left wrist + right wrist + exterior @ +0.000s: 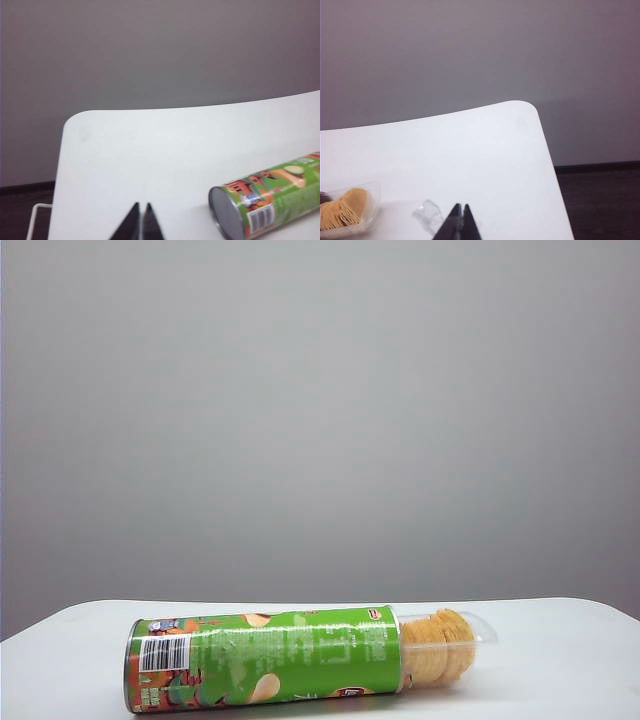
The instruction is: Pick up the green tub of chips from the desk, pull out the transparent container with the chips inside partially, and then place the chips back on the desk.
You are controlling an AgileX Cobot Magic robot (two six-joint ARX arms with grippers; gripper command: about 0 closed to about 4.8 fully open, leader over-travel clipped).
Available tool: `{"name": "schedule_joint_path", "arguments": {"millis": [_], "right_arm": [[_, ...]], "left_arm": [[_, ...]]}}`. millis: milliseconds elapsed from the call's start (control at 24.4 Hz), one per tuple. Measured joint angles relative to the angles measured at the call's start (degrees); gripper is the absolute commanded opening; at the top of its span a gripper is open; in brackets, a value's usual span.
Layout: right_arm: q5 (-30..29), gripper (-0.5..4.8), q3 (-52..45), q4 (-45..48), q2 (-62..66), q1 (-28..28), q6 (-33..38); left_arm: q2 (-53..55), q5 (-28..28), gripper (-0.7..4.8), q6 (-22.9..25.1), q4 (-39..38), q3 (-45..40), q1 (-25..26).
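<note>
We judge the work all but finished: the long bright-green cylindrical chip can (265, 658) lies on its side along the front edge of the plain white matte desk (560, 640), the clear thin plastic tray (478, 628) drawn partly out of its right end with the stack of golden-yellow curved crisps (438, 645) showing. To close well, we should keep both arms clear and leave the can untouched. The left gripper (140, 222) hangs near the desk's left edge, pressed together and empty; the right gripper (460, 222) near the right edge, likewise. Only the left wrist view shows the can's grey metal base (226, 212); only the right wrist view a small clear scrap (427, 214)
</note>
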Motion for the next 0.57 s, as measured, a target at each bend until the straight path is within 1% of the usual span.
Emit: {"name": "schedule_joint_path", "arguments": {"millis": [82,205,573], "right_arm": [[0.00,-0.01,0.00,0.02,0.00,0.00,0.00],[0.00,0.00,0.00,0.02,0.00,0.00,0.00],[-0.02,0.00,0.00,0.02,0.00,0.02,0.00]], "left_arm": [[0.00,-2.47,0.26,0.20,-0.20,0.02,0.02],[0.00,-4.55,0.26,0.22,-0.48,0.04,0.02],[-0.04,-4.59,0.26,0.20,-0.52,0.04,0.02]]}}
